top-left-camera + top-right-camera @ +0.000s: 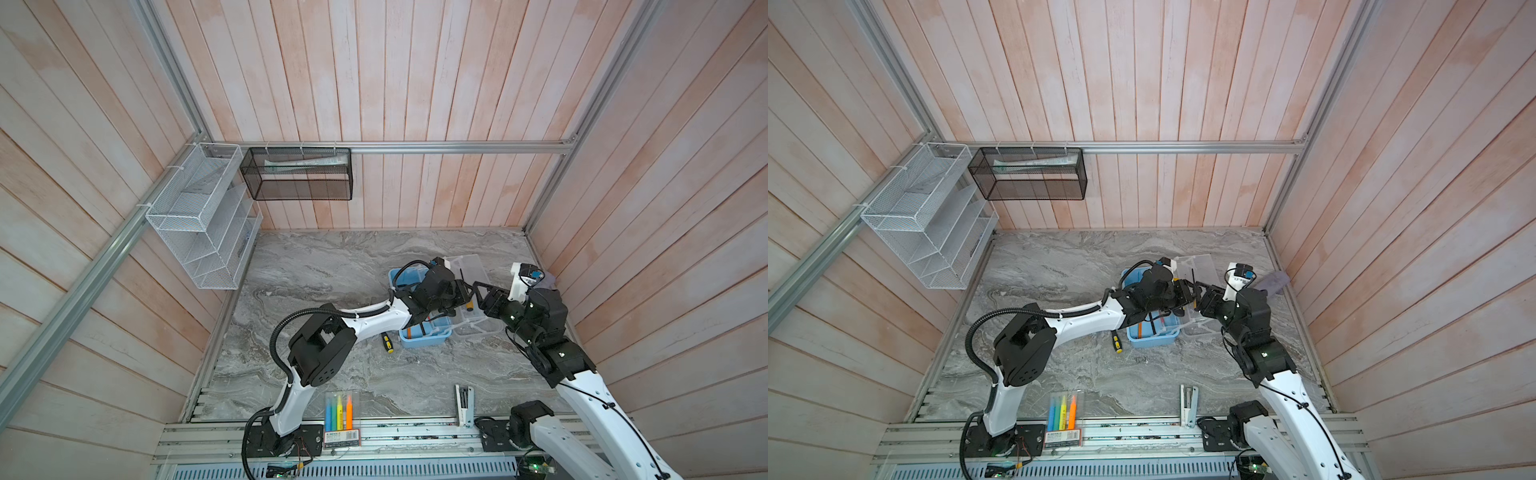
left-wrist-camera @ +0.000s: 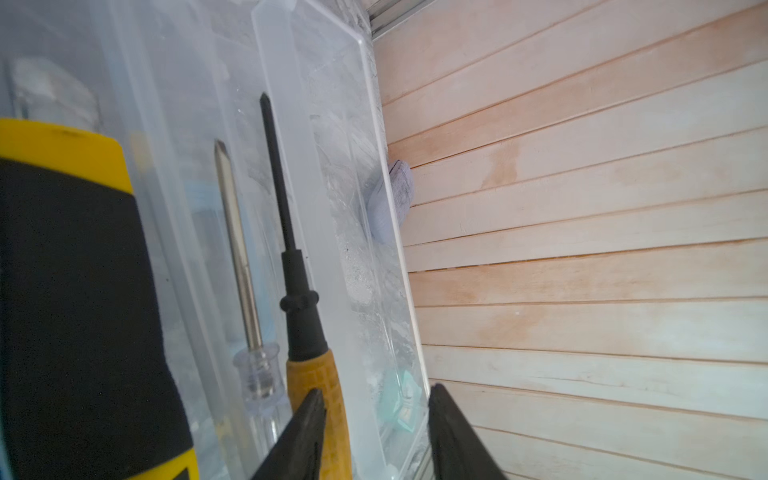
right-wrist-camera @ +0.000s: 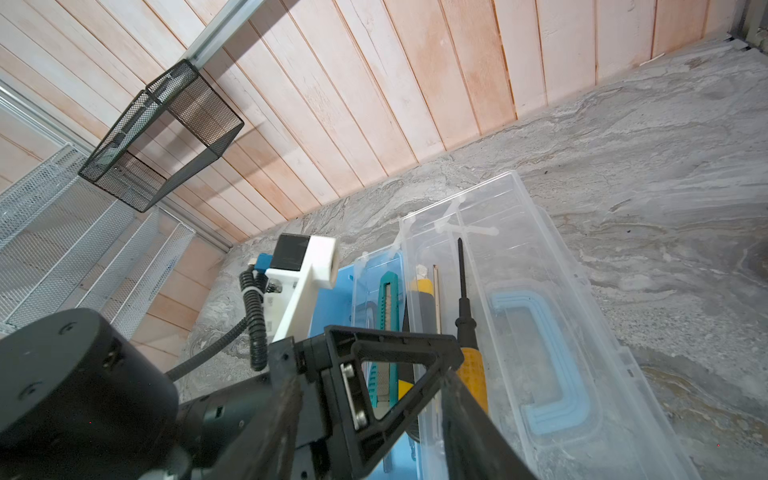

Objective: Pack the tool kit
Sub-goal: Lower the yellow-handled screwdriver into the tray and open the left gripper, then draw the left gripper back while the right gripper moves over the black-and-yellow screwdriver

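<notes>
In both top views we see a marble table (image 1: 332, 266) walled in pale planks. The blue box (image 1: 419, 341) sits just right of the table's middle. Its clear lid (image 1: 471, 266) lies flat at the box's 3 o'clock, likely so that tools can go in from above. The left pincer (image 1: 463, 293) and right pincer (image 1: 481, 291) meet tip to tip over the lid, and from here we cannot tell how wide either stands. A short yellow-and-black tool (image 1: 387, 343) lies loose at the box's 8 o'clock, so we judge the packing unfinished. Highlighters (image 1: 340, 409) at 6 o'clock and a stapler (image 1: 463, 405) at 5 o'clock sit by the near edge.

The left wrist view shows what the arms hide. The left pincer's jaws stand apart, gripping nothing, with an orange-handled screwdriver (image 2: 301, 324) just beside one finger. A clear-handled screwdriver (image 2: 241, 266) and a yellow-and-black knife (image 2: 70, 291) lie alongside, seemingly all in the lid.

Only the right wrist view shows the lid's blue handle (image 3: 562, 357) and a teal knife (image 3: 388, 316) on the box side. There the right pincer's jaws stand apart in the air well above the lid. We cannot see them pinching anything.
</notes>
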### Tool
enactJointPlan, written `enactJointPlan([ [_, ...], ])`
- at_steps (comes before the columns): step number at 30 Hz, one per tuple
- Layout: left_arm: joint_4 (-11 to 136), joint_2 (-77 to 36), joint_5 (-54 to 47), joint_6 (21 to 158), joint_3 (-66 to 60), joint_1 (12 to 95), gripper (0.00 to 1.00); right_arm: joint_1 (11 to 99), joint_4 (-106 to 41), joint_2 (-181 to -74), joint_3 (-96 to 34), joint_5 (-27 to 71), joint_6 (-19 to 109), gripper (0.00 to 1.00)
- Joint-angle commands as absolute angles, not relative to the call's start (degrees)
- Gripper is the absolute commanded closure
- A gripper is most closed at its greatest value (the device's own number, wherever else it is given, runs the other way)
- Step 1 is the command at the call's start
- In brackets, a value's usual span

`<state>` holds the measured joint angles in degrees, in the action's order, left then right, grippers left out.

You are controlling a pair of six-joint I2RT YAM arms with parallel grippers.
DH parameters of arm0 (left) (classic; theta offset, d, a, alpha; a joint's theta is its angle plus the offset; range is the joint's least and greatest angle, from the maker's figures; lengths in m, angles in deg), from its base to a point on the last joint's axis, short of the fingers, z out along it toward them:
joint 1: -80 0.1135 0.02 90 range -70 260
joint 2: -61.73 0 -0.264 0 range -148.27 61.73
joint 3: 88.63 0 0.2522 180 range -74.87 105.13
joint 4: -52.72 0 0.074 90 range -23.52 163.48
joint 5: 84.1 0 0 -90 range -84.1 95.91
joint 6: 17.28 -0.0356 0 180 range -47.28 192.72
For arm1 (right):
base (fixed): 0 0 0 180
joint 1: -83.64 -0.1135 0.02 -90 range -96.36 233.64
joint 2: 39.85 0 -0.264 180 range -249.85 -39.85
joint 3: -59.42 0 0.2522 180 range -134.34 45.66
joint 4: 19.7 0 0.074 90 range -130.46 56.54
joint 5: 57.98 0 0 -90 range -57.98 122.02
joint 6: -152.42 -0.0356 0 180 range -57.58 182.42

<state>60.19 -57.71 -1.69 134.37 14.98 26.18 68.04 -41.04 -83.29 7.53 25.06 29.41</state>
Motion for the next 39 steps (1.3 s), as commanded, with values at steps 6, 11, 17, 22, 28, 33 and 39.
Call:
enactJointPlan([
  [6, 63.48, -41.82, 13.84, 119.36, 5.24, 25.78, 0.39, 65.03, -42.12, -84.83, 4.31, 26.49, 30.93, 0.44],
  [11, 69.36, -29.44, 26.07, 115.14, -6.33, 25.8, 0.16, 50.65, -42.99, -90.08, 0.44, 38.3, 33.37, 0.44],
  [17, 75.06, -16.95, 32.64, 115.05, -18.8, 27.07, 0.0, 37.46, -42.59, -102.59, -6.05, 43.32, 35.33, 0.47],
  [22, 78.1, -7.69, 38.62, 111.01, -27.11, 27.27, 0.0, 31.02, -43.01, -112.84, -11.15, 41.76, 36.47, 0.48],
  [28, 82.65, -1.02, 46.27, 111.38, -33.1, 27.56, 0.0, 29.05, -44.58, -122.55, -15.51, 36.74, 36.54, 0.47],
  [33, 85.48, 4.33, 34.74, 115.41, -36.5, 37.26, 0.0, 29.01, -47.09, -128.6, -18.61, 34.72, 36.14, 0.48],
  [39, 79.84, 6.31, 20.7, 110.97, -41.77, 45.95, 0.0, 29.05, -49.25, -134.98, -21.4, 32.72, 35.85, 0.48],
])
